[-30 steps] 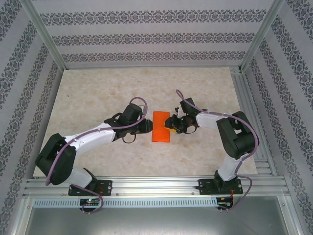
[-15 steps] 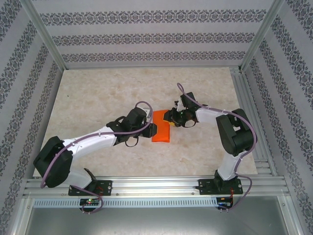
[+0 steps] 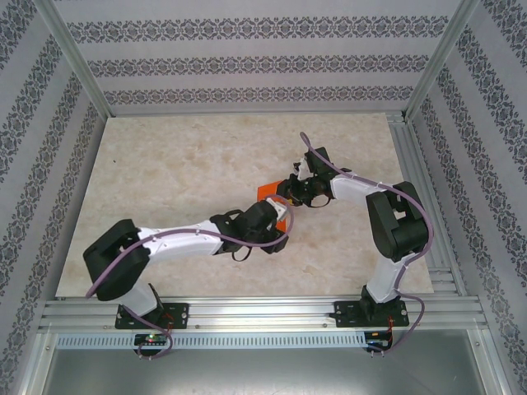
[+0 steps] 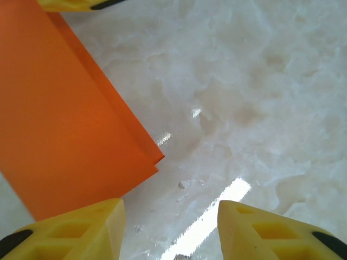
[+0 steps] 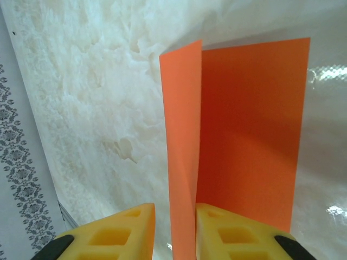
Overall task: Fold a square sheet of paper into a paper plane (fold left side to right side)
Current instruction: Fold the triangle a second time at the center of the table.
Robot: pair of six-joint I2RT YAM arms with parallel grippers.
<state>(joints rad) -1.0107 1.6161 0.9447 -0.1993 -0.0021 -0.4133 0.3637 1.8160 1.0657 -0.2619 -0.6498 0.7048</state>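
- Where the two arms meet near the middle of the tabletop (image 3: 165, 164), the paper plane (image 3: 268, 194) lies as a bright orange folded sheet, not a pointed dart.
- In the top view, part of the paper is hidden under the left arm's wrist, and orange shows on its far side.
- The left gripper (image 4: 169, 208) is spread apart, with bare marbled tabletop showing between its yellow fingers.
- Its left-hand finger (image 4: 81, 227) sits at the near edge of the paper, while the other stands well off the sheet.
- The left wrist view shows two layers of paper stacked at the corner, the upper edge slightly offset from the lower.
- The right gripper (image 5: 174, 211) reaches the sheet from the far right side, its fingers close together.
- A raised layer of the paper stands up between those fingers; the rest lies flat beside it.
- A sliver of gap shows on one side of that layer, so it cannot be told whether the right gripper is pinching it.
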